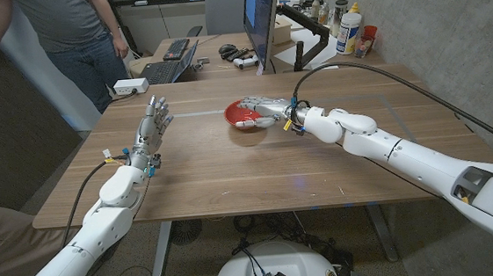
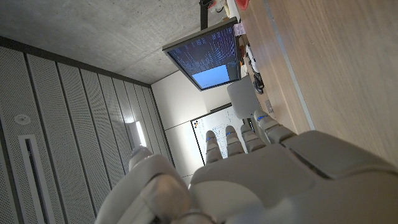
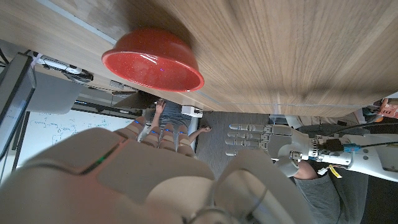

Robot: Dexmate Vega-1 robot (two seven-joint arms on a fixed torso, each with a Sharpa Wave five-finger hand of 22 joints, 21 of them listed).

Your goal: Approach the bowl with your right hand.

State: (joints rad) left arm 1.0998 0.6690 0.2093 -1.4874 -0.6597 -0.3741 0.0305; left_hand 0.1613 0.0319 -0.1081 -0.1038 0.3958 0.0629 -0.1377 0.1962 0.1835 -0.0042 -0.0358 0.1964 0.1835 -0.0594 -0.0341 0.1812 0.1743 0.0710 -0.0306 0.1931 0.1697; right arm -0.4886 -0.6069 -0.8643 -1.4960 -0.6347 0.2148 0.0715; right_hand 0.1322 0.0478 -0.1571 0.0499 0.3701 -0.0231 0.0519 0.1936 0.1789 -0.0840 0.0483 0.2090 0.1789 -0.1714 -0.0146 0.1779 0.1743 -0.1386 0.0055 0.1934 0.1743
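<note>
A red bowl (image 1: 243, 116) stands on the wooden table (image 1: 232, 174) past its middle; in the right wrist view the red bowl (image 3: 154, 60) is close ahead of my fingers. My right hand (image 1: 265, 111) reaches in from the right and sits at the bowl's right rim, its fingers stretched over the rim and holding nothing. Whether it touches the bowl I cannot tell. My left hand (image 1: 152, 126) points forward above the left of the table, fingers apart and empty; it shows at the right in the right wrist view too.
A person (image 1: 75, 32) stands behind the table's far left corner. A monitor (image 1: 261, 18), keyboards (image 1: 164, 69) and bottles (image 1: 350, 28) sit on desks behind the table. A white box (image 1: 127, 86) lies at the far left edge.
</note>
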